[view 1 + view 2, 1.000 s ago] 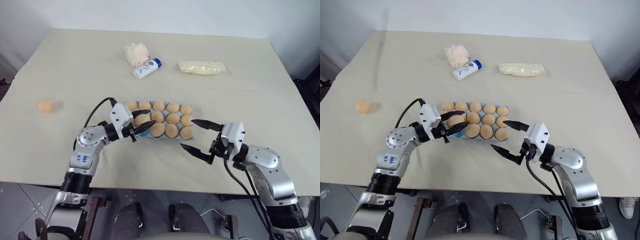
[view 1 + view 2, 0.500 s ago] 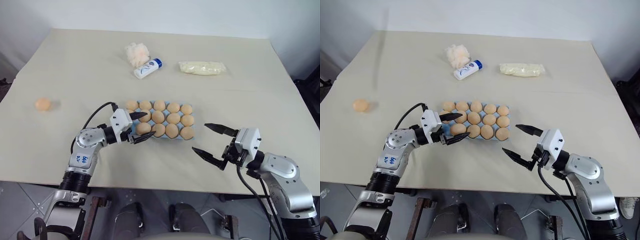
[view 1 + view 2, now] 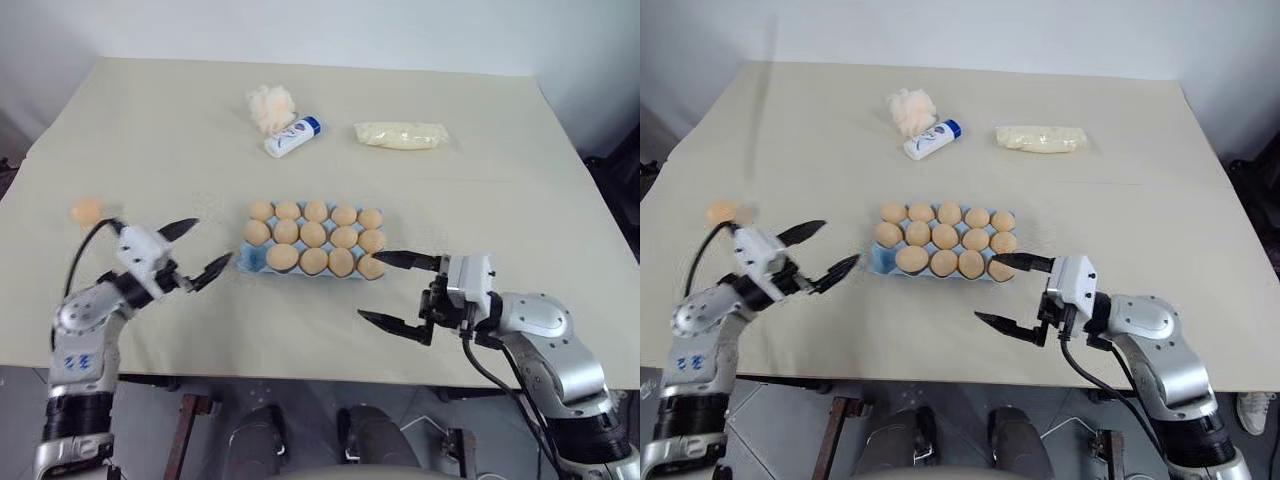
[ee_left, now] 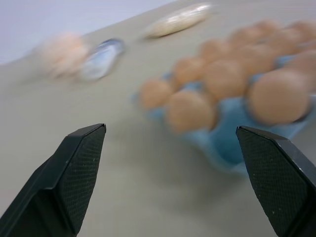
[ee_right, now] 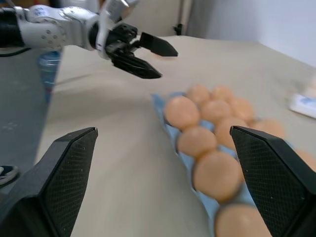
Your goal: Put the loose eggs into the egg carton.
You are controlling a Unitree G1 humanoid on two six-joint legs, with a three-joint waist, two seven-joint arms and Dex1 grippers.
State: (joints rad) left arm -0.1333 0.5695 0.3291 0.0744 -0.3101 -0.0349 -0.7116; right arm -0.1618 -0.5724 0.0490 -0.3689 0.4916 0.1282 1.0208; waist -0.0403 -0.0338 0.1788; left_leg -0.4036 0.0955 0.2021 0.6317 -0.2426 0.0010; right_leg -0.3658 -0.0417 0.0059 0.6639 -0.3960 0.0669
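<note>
One egg [image 3: 87, 210] left of carton [image 3: 252, 260]

Silver arms, apparently black-fingered grippers

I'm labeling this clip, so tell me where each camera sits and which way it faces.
Head pair: looks down on egg carton, loose egg, both arms.
Left wrist: sits behind left end effector, open, facing the carton.
Right wrist: sits behind right end effector, open, facing the carton and the left end effector.
Shared: the carton.

beige table [image 3: 520, 200], egg carton [image 3: 250, 258], loose egg [image 3: 86, 210]
</note>
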